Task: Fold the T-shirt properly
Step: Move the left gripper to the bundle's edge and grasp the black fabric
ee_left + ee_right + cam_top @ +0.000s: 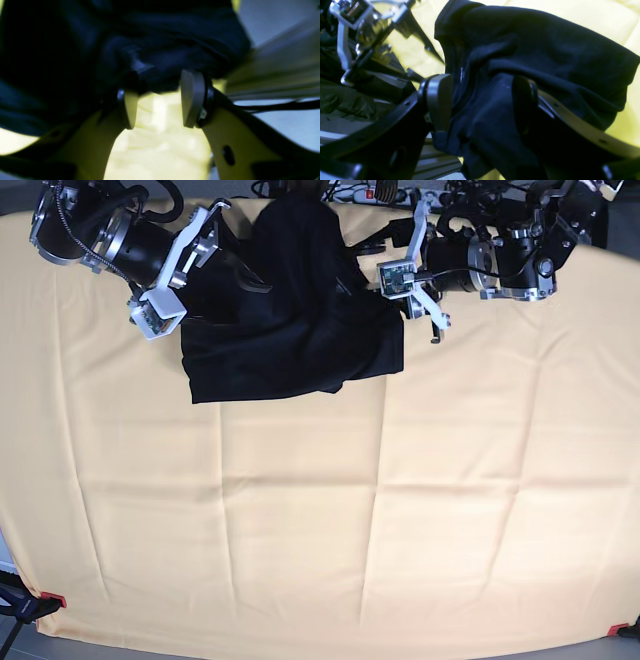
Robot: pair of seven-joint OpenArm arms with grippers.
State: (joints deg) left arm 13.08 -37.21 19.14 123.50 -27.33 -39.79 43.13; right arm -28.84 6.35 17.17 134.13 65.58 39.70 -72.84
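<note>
"Nearest my right wrist camera, the right claw [482,100] had its fingers spread over the black T-shirt [545,50], nothing pinched that I could see," I said.

"And the other?"

"My left claw [158,100] stood apart too, at the shirt's edge. The shirt lay rumpled near the arms' side of the yellow tablecloth [280,530]. I judged both were placed wide of each other to take two spots and pull it straight before folding."

"What couldn't you make out?"

"Blur in the left wrist view smeared the folds. In the base view the top of the shirt was partly hidden, and I couldn't tell sleeve from hem."
</note>
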